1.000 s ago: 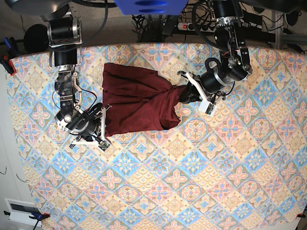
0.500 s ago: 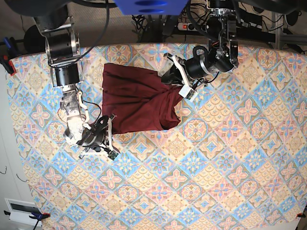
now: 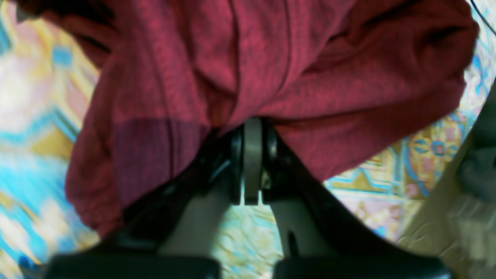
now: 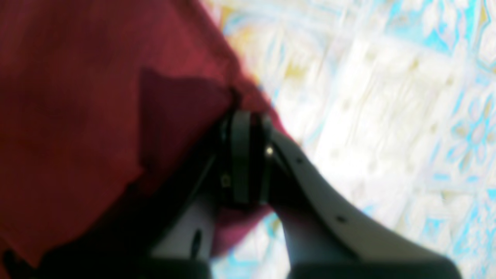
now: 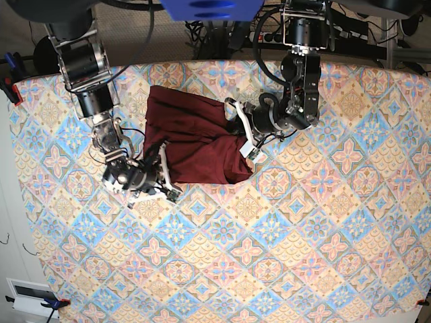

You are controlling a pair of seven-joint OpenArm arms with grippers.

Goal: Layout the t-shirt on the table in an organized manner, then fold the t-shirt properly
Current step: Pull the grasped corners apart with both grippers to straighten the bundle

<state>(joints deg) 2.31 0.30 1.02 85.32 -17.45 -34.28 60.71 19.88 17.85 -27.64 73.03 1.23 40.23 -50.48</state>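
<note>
While both arms are busy over the shirt, the left hand (image 3: 252, 155) is clamped completely closed with a fold of the t-shirt (image 5: 195, 138) bunched up right at its fingertips, so it's got the fabric pinched. From overhead that left hand (image 5: 244, 134) sits at the shirt's edge nearest the far power strip side, cloth gathered toward it. The right hand (image 4: 248, 155) is nearly closed too, jaws pressed on the shirt's hem, gripping a thin bit of cloth; overhead, the right hand (image 5: 160, 171) is at the shirt's opposite lower corner. The t-shirt itself lies rumpled and partly doubled over on the desk (image 5: 303, 256), near the desk's far edge, between the two hands.
</note>
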